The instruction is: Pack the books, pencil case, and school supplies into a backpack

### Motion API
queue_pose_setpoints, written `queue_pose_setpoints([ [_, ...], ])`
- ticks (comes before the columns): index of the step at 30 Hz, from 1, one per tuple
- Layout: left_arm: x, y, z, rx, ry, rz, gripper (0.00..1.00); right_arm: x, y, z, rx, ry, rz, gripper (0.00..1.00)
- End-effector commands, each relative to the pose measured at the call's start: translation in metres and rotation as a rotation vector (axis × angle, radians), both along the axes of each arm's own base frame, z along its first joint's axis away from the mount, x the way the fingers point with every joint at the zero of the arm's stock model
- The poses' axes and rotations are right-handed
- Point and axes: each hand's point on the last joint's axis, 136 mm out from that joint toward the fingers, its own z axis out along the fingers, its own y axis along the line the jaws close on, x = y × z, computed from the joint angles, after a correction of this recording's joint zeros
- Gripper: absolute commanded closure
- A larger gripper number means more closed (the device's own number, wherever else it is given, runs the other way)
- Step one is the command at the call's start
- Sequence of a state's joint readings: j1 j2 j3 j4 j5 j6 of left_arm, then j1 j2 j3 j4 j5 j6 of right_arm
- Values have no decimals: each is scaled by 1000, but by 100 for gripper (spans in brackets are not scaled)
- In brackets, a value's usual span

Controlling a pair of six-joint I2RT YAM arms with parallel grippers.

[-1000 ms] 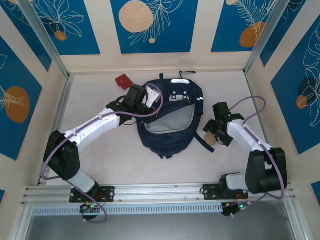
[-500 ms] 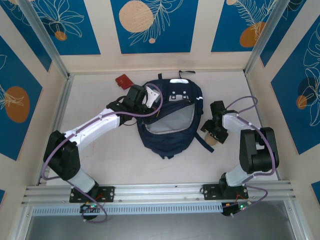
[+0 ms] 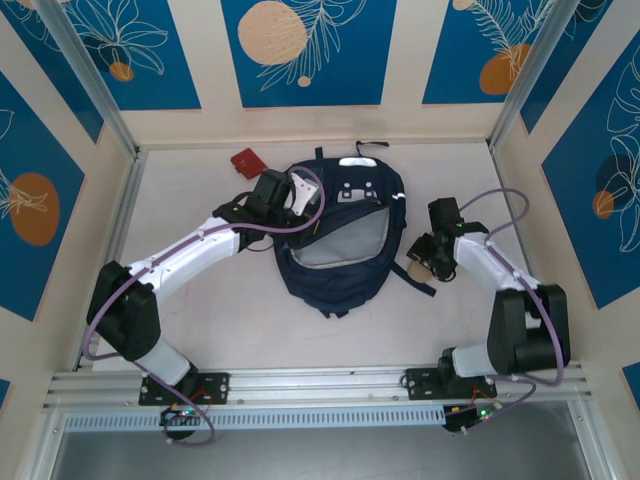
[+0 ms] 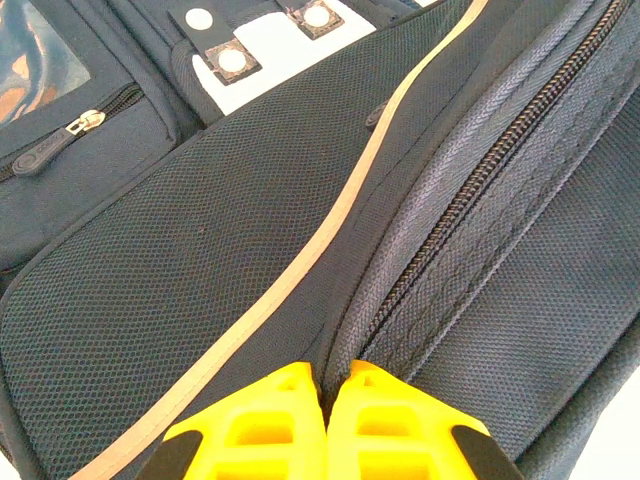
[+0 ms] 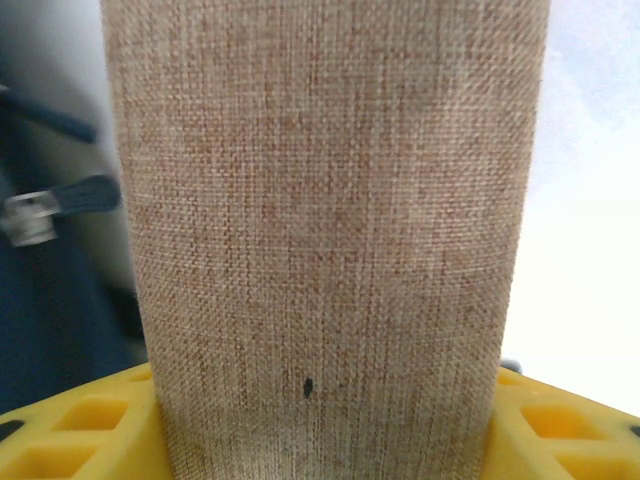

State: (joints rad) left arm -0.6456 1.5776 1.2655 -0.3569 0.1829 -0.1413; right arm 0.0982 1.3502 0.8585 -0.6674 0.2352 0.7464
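Observation:
The navy backpack [image 3: 340,235] lies in the middle of the table, its main compartment unzipped and the grey lining showing. My left gripper [image 4: 327,375] is shut on the backpack's zipper edge [image 4: 400,290], at the bag's upper left [image 3: 295,203]. Right of the bag, a tan woven pencil case [image 3: 414,268] lies by a dark strap. My right gripper [image 3: 428,262] is around it. In the right wrist view the pencil case [image 5: 320,200] stands between the yellow fingers [image 5: 70,420], which press on both its sides. The books are out of view.
A small red flat item [image 3: 245,160] lies at the back left, near the backpack's top. The cell's walls ring the table, and a metal rail [image 3: 320,385] runs along the near edge. Bare tabletop [image 3: 200,330] stretches in front of the bag.
My right gripper has narrowed onto the pencil case, and case and wrist have shifted slightly toward the back. The left arm and the backpack have not moved.

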Motion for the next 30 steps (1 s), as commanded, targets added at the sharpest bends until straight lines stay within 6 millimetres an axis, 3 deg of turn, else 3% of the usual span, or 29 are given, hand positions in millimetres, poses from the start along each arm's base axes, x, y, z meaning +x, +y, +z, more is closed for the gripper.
queue_pose_setpoints([
  [1, 9, 3, 27, -74, -18, 60, 100, -6, 29, 34, 124, -59, 77, 51],
  [8, 15, -5, 32, -117, 4, 83, 100, -25, 85, 91, 310, -186, 179, 51],
  [12, 12, -15, 42, -163, 18, 37, 100, -33, 133, 98, 449, -188, 239, 51],
  [15, 9, -20, 46, -180, 28, 14, 100, -28, 161, 97, 526, -182, 250, 51],
  [24, 7, -18, 49, -178, 43, 24, 100, 24, 181, 93, 591, -267, 113, 50],
  [27, 7, -19, 50, -182, 46, 28, 100, 39, 183, 91, 615, -291, 74, 42],
  [30, 10, -18, 50, -186, 49, 41, 100, 51, 194, 91, 674, -312, 97, 24],
])
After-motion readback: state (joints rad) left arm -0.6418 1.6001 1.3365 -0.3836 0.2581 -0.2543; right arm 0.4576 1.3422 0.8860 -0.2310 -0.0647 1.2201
